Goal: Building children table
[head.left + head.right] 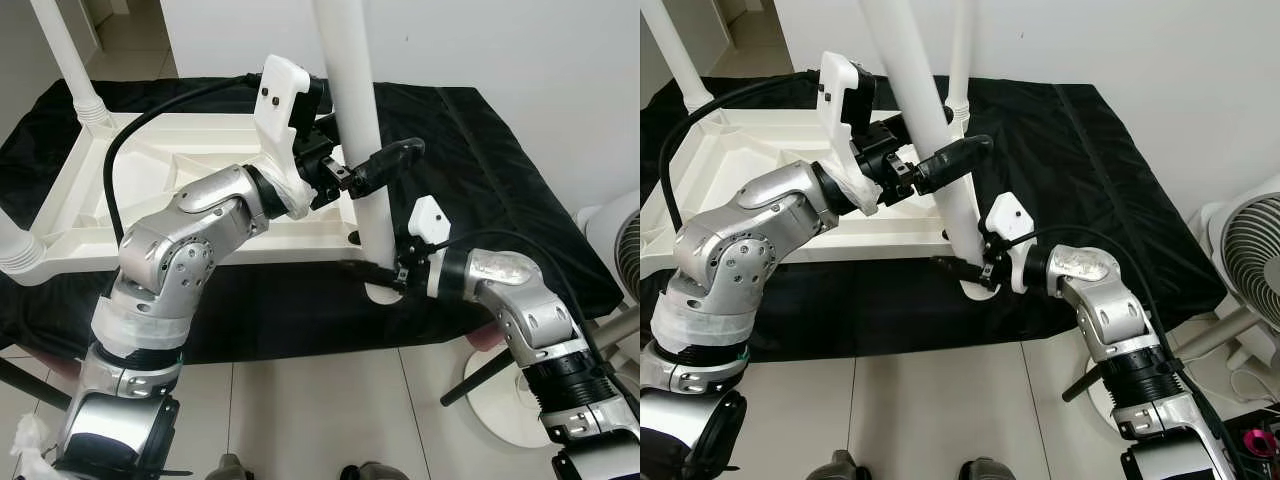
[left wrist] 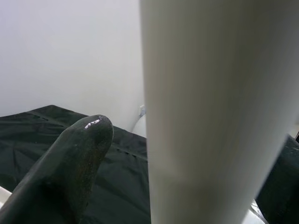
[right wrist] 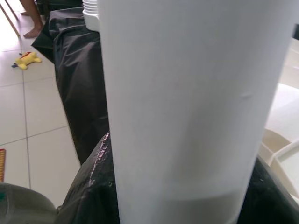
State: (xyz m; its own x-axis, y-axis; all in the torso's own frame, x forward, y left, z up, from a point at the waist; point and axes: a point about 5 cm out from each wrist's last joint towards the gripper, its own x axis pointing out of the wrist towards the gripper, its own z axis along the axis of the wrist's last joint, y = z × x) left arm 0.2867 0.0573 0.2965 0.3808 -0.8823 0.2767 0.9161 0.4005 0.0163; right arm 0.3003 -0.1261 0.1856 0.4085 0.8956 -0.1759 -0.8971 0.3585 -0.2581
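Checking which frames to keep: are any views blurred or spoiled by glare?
Both eye views sharp and evenly lit; left wrist view soft, the white leg too close to focus, a glint on one finger; right wrist view likewise soft on the leg.

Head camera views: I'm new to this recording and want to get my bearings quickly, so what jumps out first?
A tall white table leg is held up in the air at the near right corner of the upturned white tabletop, which lies on a black cloth. The left hand is open around the leg partway up, and the right hand grips it at its base. A white fan stands on the floor at far right.
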